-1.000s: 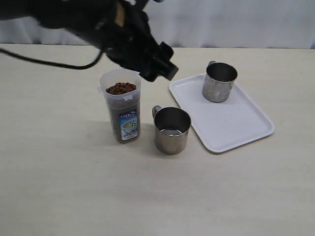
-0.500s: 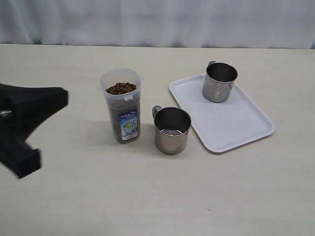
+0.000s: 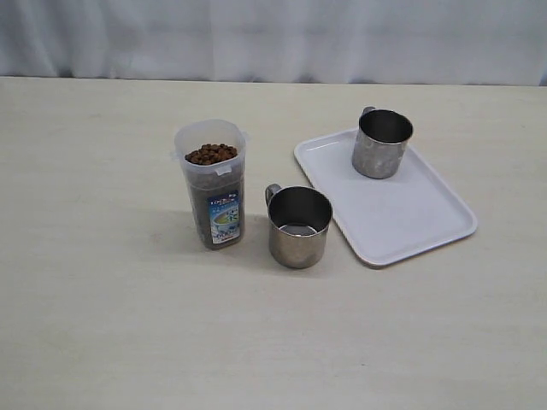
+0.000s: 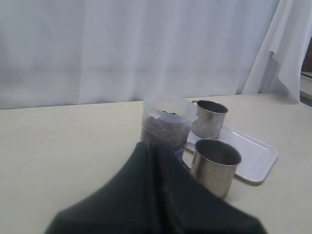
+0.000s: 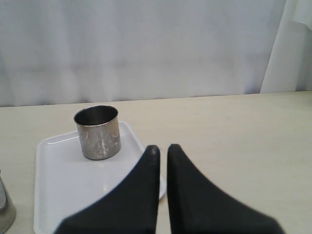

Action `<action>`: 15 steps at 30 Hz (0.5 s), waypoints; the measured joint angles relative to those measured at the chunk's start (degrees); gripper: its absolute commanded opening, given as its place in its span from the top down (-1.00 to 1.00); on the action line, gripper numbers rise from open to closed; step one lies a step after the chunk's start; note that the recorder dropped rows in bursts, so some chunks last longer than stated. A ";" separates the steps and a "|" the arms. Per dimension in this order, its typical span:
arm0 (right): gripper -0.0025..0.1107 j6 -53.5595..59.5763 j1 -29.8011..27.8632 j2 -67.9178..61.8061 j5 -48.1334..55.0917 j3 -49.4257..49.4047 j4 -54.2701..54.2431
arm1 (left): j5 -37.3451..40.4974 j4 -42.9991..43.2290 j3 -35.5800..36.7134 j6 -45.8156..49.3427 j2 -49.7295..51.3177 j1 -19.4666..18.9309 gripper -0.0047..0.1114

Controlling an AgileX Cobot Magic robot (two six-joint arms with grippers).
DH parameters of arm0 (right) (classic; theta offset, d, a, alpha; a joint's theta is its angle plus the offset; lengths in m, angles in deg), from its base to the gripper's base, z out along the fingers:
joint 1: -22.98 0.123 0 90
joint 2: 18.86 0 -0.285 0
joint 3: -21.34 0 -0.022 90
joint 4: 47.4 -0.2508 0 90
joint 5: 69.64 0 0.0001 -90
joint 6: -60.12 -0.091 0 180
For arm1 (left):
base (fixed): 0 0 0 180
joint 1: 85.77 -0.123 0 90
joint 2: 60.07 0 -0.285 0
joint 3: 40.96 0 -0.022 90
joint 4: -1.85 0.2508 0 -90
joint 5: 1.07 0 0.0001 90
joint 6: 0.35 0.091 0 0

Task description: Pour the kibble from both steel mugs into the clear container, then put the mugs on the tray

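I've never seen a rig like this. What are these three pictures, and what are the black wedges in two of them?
It is a two-armed robot. One camera off the arms overlooks the table; no arm shows there. The other two cameras sit on the wrists: the black wedges are the left gripper and right gripper, both closed, holding nothing. On the table stand a clear container of brown kibble, a steel mug beside it, and a second mug on a white tray.
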 measured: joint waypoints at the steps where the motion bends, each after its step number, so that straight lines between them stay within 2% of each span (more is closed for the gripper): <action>1: 0.88 0.00 0.00 0.00 0.00 0.00 0.00 | 0.13 0.00 0.13 0.00 -0.23 -0.10 0.92; 15: 0.88 0.00 0.00 0.00 0.00 0.00 0.00 | 1.48 3.10 0.17 0.10 -0.23 -0.21 0.92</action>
